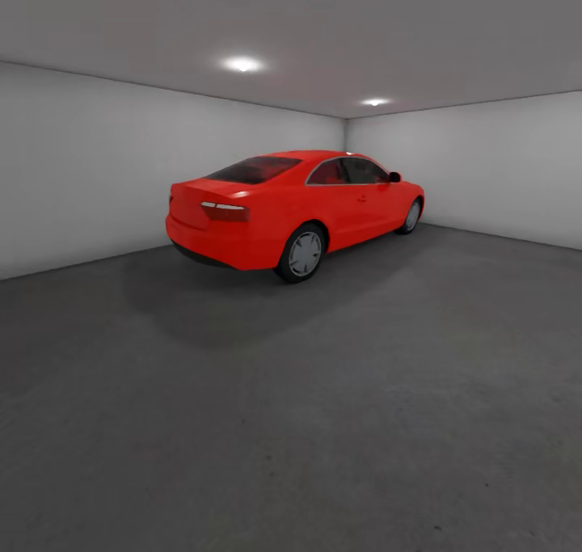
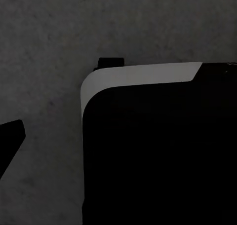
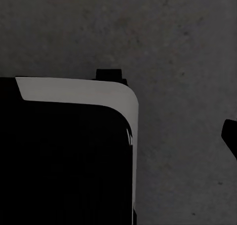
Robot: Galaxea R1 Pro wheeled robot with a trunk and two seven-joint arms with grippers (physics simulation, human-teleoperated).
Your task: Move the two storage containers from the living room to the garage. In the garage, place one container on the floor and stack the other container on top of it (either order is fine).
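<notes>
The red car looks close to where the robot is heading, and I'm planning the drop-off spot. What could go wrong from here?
1. The red car stands by the left wall; driving straight on could clip its rear corner.
2. The dark floor is unmarked, so the drop spot may land in the car's path.
3. Both wrist views look down at bare concrete past the robot's own dark body, so arm checks are limited.

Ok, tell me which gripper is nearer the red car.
Cannot tell. The red car stands ahead, toward the left wall, in the head view; both wrist views look down at concrete floor beside the robot's dark base.
</notes>
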